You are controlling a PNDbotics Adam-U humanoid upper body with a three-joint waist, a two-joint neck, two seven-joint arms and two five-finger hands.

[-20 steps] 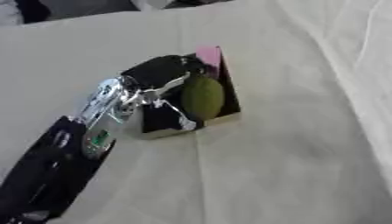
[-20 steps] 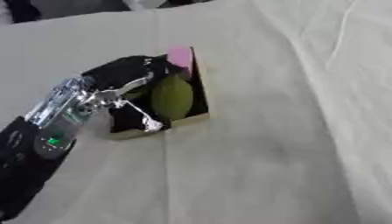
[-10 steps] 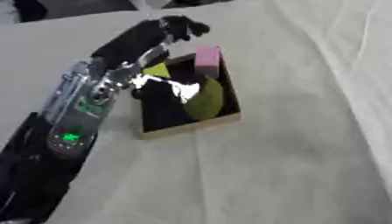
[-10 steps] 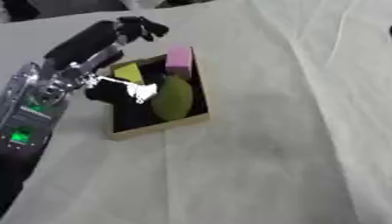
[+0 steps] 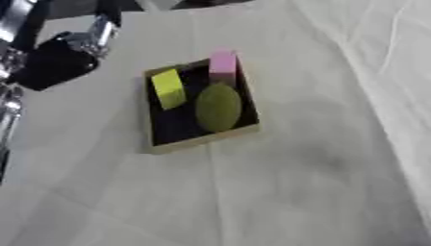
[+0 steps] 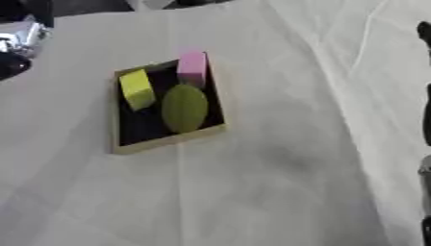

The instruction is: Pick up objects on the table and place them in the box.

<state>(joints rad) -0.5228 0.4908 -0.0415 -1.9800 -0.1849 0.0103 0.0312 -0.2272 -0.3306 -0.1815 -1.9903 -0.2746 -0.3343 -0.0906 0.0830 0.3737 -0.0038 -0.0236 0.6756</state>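
1. White cloth covers the table (image 5: pixel 320 192), creased and wrinkled, filling nearly the whole frame.
2. Just above and left of centre sits the box (image 5: pixel 202 141), a shallow tray with pale tan walls and a black floor, turned slightly askew.
3. Three things lie inside it. A yellow block (image 5: pixel 168 88) rests near the box's upper left, tilted. A pink block (image 5: pixel 223 62) stands at the upper right corner, leaning on the far wall. An olive-green round object (image 5: pixel 218 106) lies toward the right wall, just below the pink block and close beside the yellow one.
4. I judge the two blocks sit toward the far end because each was dropped in from that side; the near left part of the black floor is bare.
5. My left hand (image 5: pixel 52 62) shows at the upper left of the frame, well apart from the box, a black and silver shape. It holds nothing that I can see, but I cannot tell whether its fingers are straight or curled.
6. My right arm (image 6: pixel 425 168) is a dark strip at the right edge of the right eye view; only part of the hand is in sight.
7. I see no loose objects left on the cloth, so I judge the task is at or near its end.
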